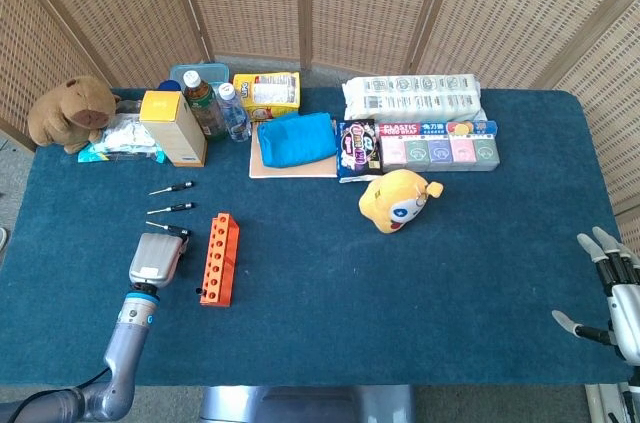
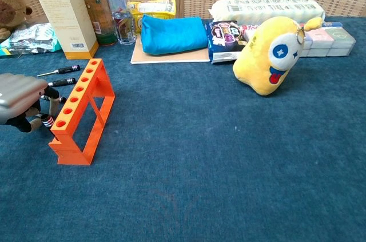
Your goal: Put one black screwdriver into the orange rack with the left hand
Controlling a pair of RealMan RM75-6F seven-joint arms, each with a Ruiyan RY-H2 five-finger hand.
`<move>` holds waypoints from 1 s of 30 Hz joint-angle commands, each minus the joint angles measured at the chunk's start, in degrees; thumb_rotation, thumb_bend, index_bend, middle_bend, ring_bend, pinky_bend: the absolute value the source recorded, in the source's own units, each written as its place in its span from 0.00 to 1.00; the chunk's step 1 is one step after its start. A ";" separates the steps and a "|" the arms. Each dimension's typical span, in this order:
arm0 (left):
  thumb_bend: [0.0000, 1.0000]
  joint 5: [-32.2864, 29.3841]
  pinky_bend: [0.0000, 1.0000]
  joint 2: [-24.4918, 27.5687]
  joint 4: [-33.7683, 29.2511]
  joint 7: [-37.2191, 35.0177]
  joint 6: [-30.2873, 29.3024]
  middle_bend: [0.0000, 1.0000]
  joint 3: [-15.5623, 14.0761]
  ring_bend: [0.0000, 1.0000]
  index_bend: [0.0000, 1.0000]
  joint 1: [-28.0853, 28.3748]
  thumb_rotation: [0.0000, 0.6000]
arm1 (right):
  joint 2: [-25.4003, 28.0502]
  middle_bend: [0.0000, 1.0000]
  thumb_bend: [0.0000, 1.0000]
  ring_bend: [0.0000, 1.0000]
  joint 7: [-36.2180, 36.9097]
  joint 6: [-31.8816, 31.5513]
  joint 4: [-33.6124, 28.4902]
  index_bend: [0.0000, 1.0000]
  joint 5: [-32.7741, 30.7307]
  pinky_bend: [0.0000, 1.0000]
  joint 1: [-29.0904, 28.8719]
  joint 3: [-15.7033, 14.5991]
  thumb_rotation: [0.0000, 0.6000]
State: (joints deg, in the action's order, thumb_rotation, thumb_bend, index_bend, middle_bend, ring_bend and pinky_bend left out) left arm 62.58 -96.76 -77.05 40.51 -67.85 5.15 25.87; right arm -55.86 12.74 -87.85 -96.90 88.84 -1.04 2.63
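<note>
Three black screwdrivers lie left of the orange rack (image 1: 218, 259) (image 2: 80, 109): the far one (image 1: 172, 187) (image 2: 59, 71), the middle one (image 1: 171, 208) (image 2: 63, 82) and the nearest one (image 1: 170, 229) (image 2: 56, 99). My left hand (image 1: 155, 260) (image 2: 20, 100) is at table level, palm down, just left of the rack. Its bent fingers (image 2: 52, 102) reach the nearest screwdriver, and a fourth screwdriver's dark handle leans on the rack near its close end. Nothing is lifted. My right hand (image 1: 608, 293) hovers at the table's right edge with its fingers spread, holding nothing.
Along the back stand a brown plush (image 1: 72, 111), a yellow box (image 1: 175, 128), two bottles (image 1: 215, 105), a blue pouch (image 1: 296, 138), snack packs (image 1: 415, 148) and a tissue pack (image 1: 412, 96). A yellow plush toy (image 1: 397, 199) sits mid-table.
</note>
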 commanded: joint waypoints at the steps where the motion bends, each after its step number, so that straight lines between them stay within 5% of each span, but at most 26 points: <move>1: 0.38 -0.12 0.95 -0.40 0.35 0.24 -0.15 1.00 0.00 0.97 0.54 0.04 1.00 | 0.04 0.01 0.10 0.00 0.09 0.01 -0.01 0.06 -0.02 0.00 0.00 0.00 1.00; 16: 0.38 1.09 0.95 3.80 -6.14 -0.12 -2.52 1.00 -0.17 0.97 0.55 -1.02 1.00 | 0.28 0.01 0.11 0.00 0.60 0.20 0.01 0.06 0.12 0.00 -0.07 -0.13 1.00; 30: 0.38 9.61 0.95 17.67 -23.36 -6.58 -8.64 1.00 -2.28 0.97 0.55 -4.71 1.00 | -0.27 0.01 0.10 0.00 -1.15 1.04 -0.29 0.06 0.27 0.00 -0.39 -0.52 1.00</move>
State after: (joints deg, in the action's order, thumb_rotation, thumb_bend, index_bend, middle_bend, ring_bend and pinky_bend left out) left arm 70.96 -80.49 -99.02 35.13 -75.58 3.36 21.91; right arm -56.09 11.64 -86.83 -97.17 89.09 -1.42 2.13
